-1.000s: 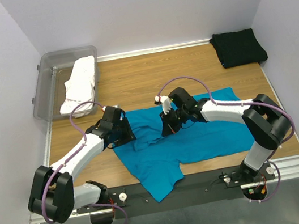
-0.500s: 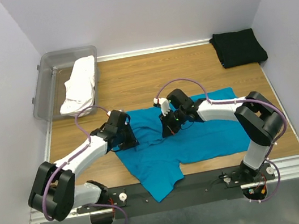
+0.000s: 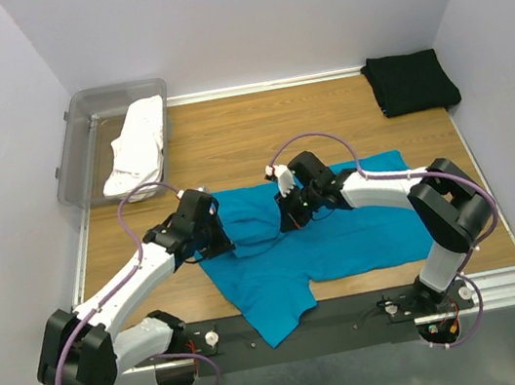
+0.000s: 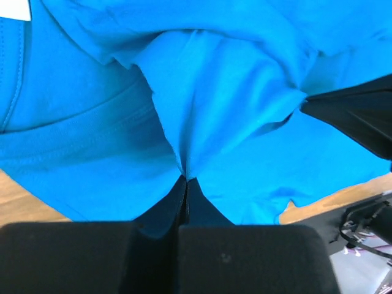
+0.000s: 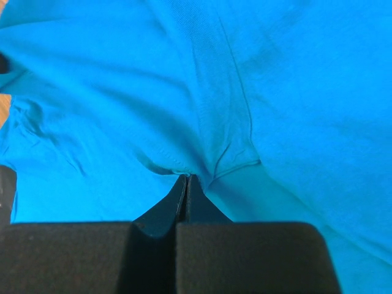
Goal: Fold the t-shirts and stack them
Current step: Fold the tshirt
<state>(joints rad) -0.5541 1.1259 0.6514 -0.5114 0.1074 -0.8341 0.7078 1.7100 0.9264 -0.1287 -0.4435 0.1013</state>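
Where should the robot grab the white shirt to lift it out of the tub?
Probably the thick middle of the white shirt, pinched from straight above: it lies bunched lengthwise in the open tub, whose walls block the sides.

I've got the teal t-shirt point(image 3: 345, 242) reading as soft matt cotton cloth, the tabletop point(image 3: 258, 138) as smooth wood, the tub point(image 3: 70, 164) clear glossy plastic.
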